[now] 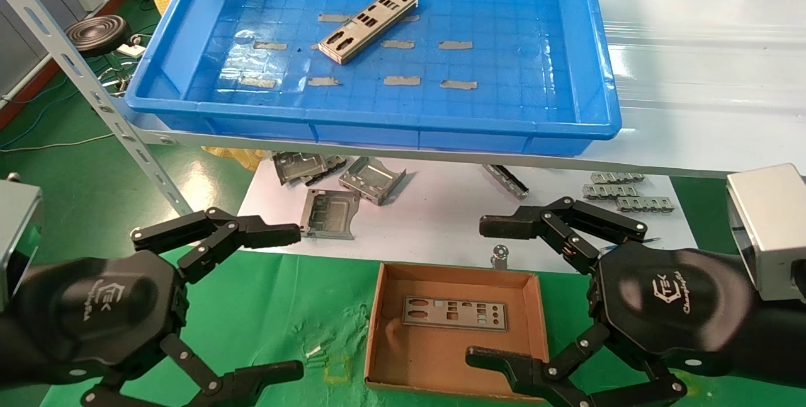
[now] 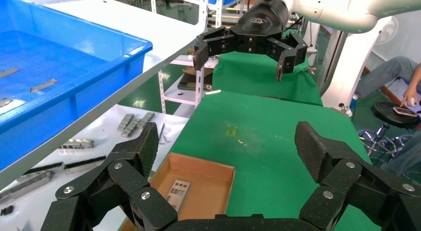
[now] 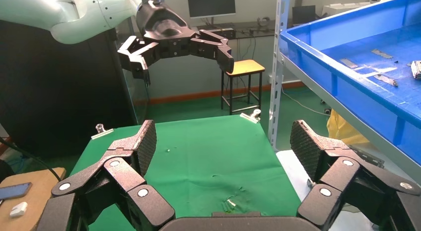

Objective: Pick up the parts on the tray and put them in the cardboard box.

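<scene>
One silver-grey part point(image 1: 368, 24) lies at a slant on the floor of the blue tray point(image 1: 378, 125), at the back. A second part point(image 1: 454, 314) point(image 2: 177, 192) lies flat in the brown cardboard box point(image 1: 441, 356) point(image 2: 208, 189) on the green cloth. My left gripper point(image 1: 297, 301) point(image 2: 228, 141) hangs open just left of the box with nothing between its fingers. At the box's right side my right gripper point(image 1: 478, 291) point(image 3: 223, 141) is open and empty too. Both are about level with the tray and in front of it.
Folded grey brackets point(image 1: 352, 183) and small connector strips point(image 1: 620, 196) lie on the white sheet under the tray's shelf. Short grey tape strips point(image 1: 400, 80) dot the tray floor. A slanted metal shelf upright point(image 1: 94, 92) stands at the left.
</scene>
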`<action>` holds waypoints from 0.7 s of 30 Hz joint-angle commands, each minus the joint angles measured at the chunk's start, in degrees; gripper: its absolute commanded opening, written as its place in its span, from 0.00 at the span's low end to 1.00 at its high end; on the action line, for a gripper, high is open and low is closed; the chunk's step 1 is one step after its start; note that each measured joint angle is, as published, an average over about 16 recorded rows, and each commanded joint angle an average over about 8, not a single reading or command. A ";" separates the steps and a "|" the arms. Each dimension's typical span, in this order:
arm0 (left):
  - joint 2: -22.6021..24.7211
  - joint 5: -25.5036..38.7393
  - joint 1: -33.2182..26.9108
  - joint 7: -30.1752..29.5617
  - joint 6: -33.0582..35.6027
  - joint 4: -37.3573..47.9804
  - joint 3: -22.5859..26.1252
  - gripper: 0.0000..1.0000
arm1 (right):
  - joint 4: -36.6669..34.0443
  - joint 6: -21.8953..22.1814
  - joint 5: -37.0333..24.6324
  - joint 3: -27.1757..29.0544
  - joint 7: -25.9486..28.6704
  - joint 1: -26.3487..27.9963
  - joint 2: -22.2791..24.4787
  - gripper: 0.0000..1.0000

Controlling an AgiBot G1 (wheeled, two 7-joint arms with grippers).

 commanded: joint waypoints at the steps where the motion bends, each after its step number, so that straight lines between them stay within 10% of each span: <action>1: 0.00 0.00 0.00 0.00 0.00 0.00 0.00 1.00 | 0.00 0.00 0.00 0.00 0.00 0.00 0.00 1.00; 21: 0.00 0.00 0.00 0.00 0.00 0.00 0.00 1.00 | 0.00 0.00 0.00 0.00 0.00 0.00 0.00 1.00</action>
